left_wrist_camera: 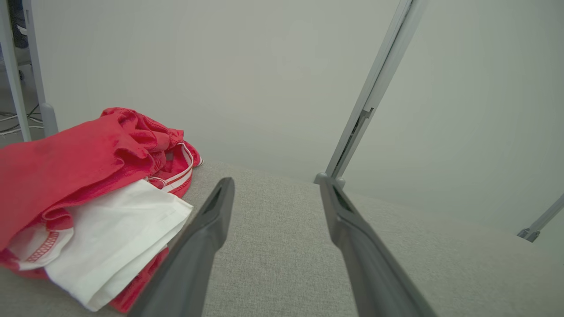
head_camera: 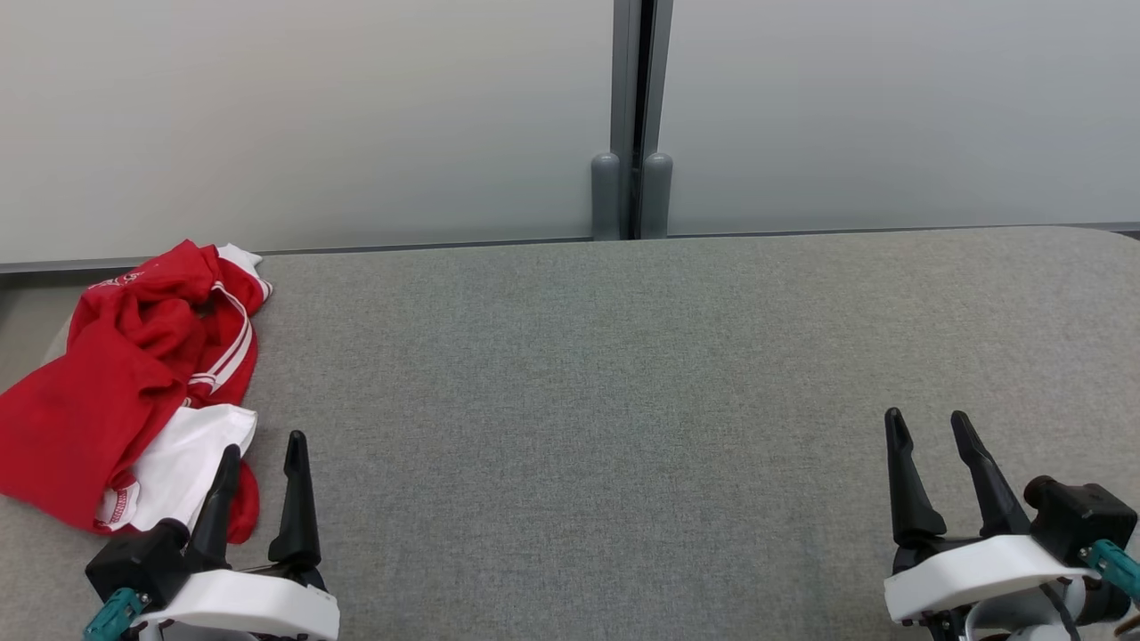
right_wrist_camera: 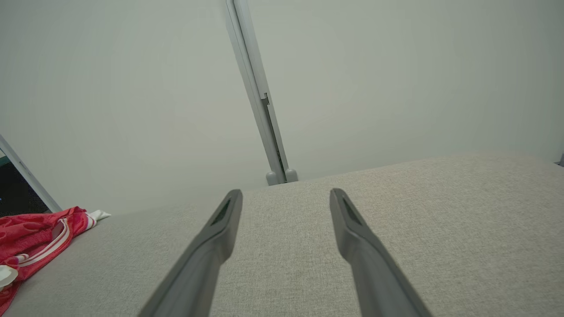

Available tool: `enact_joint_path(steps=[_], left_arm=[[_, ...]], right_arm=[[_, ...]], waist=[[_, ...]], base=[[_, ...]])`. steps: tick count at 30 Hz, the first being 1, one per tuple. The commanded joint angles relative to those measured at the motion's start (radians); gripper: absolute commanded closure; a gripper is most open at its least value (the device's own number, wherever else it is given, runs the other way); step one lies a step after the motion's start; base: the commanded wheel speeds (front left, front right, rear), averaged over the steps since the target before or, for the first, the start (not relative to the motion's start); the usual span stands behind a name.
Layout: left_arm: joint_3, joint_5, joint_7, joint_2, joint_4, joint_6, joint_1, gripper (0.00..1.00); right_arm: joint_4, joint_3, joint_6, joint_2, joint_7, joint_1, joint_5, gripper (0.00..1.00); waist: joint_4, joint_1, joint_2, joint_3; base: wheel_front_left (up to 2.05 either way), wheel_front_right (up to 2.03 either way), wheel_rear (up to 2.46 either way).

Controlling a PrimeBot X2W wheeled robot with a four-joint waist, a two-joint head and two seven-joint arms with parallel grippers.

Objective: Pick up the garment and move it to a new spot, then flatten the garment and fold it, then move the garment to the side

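A crumpled red-and-white garment [head_camera: 134, 383] lies heaped at about nine o'clock on the grey bench [head_camera: 606, 401], close to its left edge, with a white panel turned up on the near side. Nothing of the job appears done: the cloth is bunched rather than spread, shows no fold, and has not yet been lifted.

The left fingers [head_camera: 297, 499], at seven o'clock in the head view, stand wide apart and empty, pointing toward twelve. The nearer one sits just beside the white panel, but is held clear of the fabric. The right fingers [head_camera: 907, 481], at five o'clock, are spread wide too and hold nothing. They are well apart from the garment, with open bench before them.

Every stage looks to be ahead: taking hold, carrying the garment to a new spot, smoothing it flat, folding it, then shifting it aside. The broad bare stretch of bench from the centre toward three o'clock would seem the likely ground for that work. Pale wall panels [head_camera: 312, 116] close the scene at twelve.
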Motion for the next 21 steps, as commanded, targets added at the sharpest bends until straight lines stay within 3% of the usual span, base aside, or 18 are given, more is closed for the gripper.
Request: enact_joint_path(steps=[1,21], left_arm=[[0.005,0.030,-0.011,0.007,-0.009,0.003,0.000,0.00],[0.031,0.187,-0.053,0.008,0.000,-0.011,0.019,0.00]], right_arm=[[-0.012,0.002,0.002,-0.009,-0.013,0.003,-0.030,0.00],[-0.010,-0.002,0.002,-0.010,-0.056,0.019,-0.173,0.00]], waist=[[0.000,0.0000,0.0000,0.000],[0.006,0.0000,0.0000,-0.002]], base=[[0.00,0.00,0.00],[0.00,0.00,0.00]])
